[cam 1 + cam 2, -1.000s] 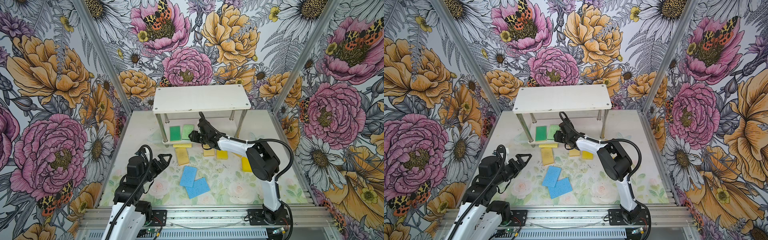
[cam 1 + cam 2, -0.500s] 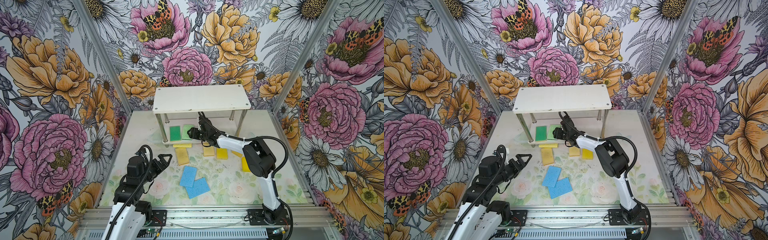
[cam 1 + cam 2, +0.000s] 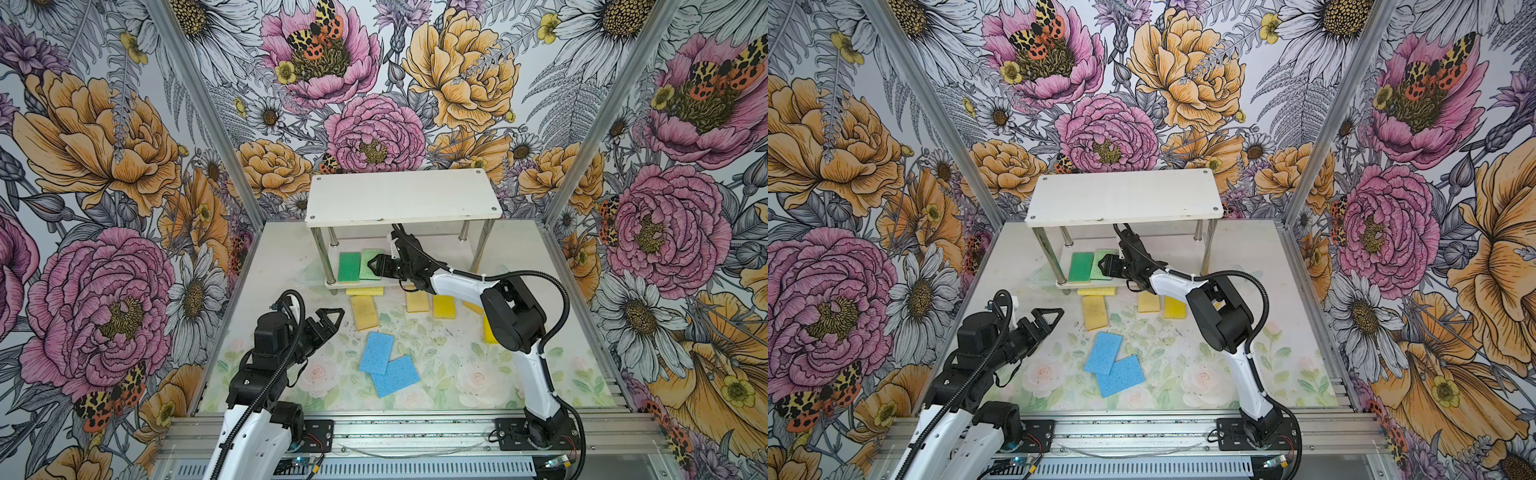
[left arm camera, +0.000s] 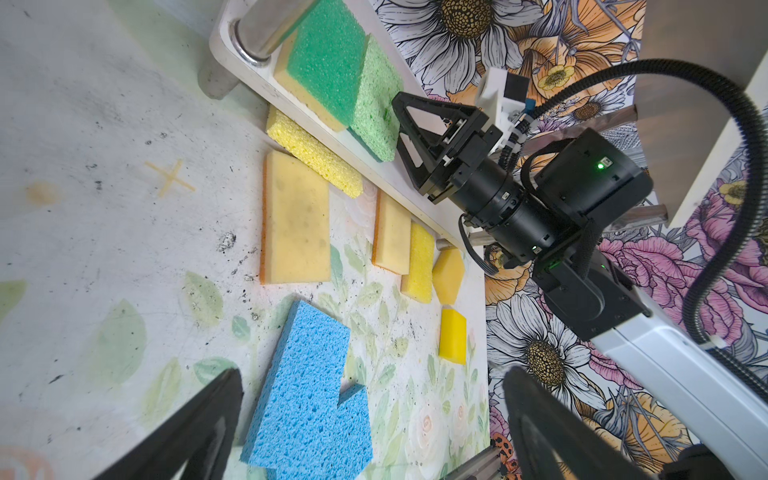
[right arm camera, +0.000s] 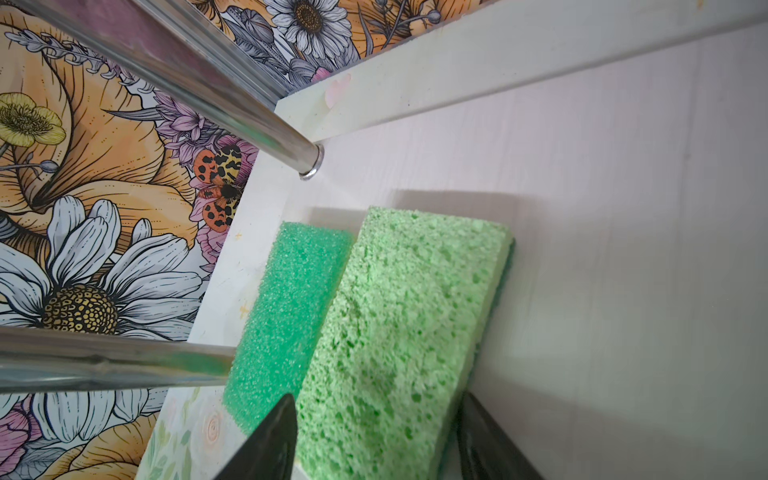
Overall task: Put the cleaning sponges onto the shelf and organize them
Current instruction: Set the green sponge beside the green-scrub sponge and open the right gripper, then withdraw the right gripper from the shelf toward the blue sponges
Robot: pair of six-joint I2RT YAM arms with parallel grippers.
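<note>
The white shelf (image 3: 401, 195) stands at the back. On its lower board a dark green sponge (image 3: 349, 267) lies flat, and a light green sponge (image 5: 399, 316) rests beside it, one edge leaning on it. My right gripper (image 5: 376, 399) reaches under the top board, open, its fingers flanking the light green sponge's near end. Two light blue sponges (image 3: 376, 352) overlap mid-table. Several yellow sponges (image 3: 364, 312) lie on the table in front of the shelf. My left gripper (image 3: 328, 318) hovers open and empty left of the blue pair (image 4: 307, 374).
Shiny shelf posts (image 5: 208, 83) stand close to my right gripper. My right arm's elbow (image 3: 513, 316) covers part of a yellow sponge (image 3: 490, 332). Flowered walls close in three sides. An aluminium rail (image 3: 415, 432) runs along the front.
My right gripper has slid left under the shelf along the light green sponge, and its jaws have widened. The left arm has not moved.
</note>
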